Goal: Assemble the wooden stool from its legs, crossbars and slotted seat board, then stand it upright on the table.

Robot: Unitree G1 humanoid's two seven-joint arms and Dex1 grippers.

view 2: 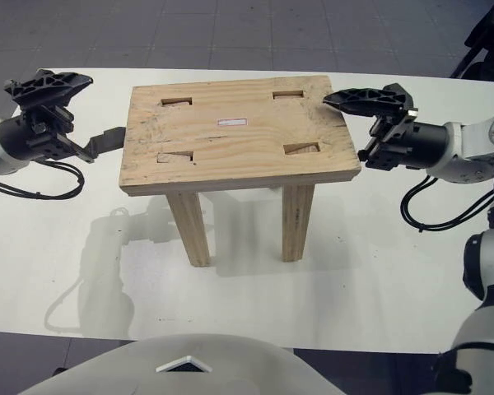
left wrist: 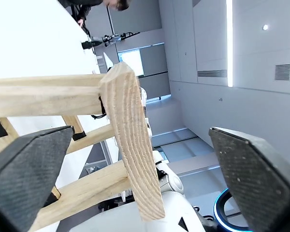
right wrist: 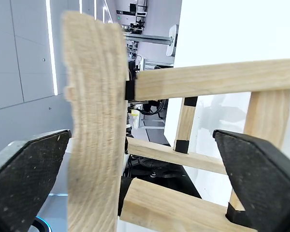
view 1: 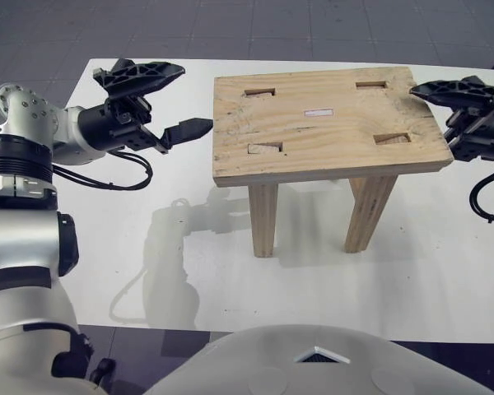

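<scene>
The stool (view 1: pixel 321 115) stands assembled and upright on the worktop (view 1: pixel 412 280), the left gripper (view 1: pixel 193 99) and right gripper (view 2: pixel 346 130) released wide beside its seat ends, so I judge that only backing away without bumping it remains.

Holds the silver-and-black left arm (view 1: pixel 41 123) level in the upper left of the left eye view, forearm aimed toward frame centre. Ends there in the black two-finger left gripper (view 1: pixel 195 99), spread wide, one finger high, one low. Mirrors this at the right eye view's right edge with the silver-and-black right arm (view 2: pixel 469 152) and black two-finger right gripper (view 2: pixel 344 127), likewise gaping. Shows dark textured pads (left wrist: pixel 29 164) far apart in both wrist views' lower corners.
</scene>
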